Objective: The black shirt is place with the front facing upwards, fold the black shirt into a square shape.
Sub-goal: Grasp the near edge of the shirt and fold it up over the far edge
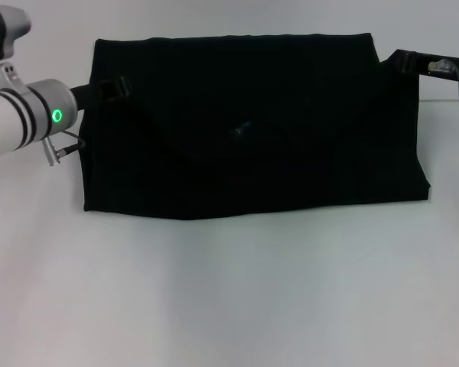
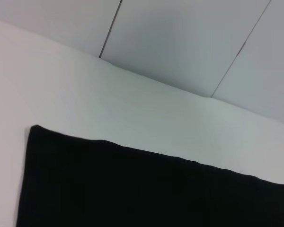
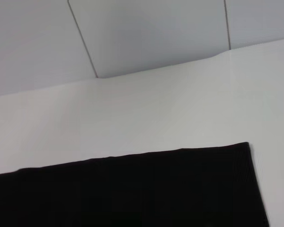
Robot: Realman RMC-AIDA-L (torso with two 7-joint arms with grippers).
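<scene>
Your black shirt lies mid-tabletop, folded into a wide rectangle, not yet square. Left tool at 9 o'clock, right tool at 2; both grip the shirt's edges.

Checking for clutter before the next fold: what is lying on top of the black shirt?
Nothing lies on the black shirt; the left gripper overlaps its edge. Anything underneath is hidden.

No lettering, label text, brand or number is legible in any view. The only signs visible are a small faint mark on the shirt's middle and a glowing green ring indicator on the grey cylindrical left arm, at the scene's left.
</scene>
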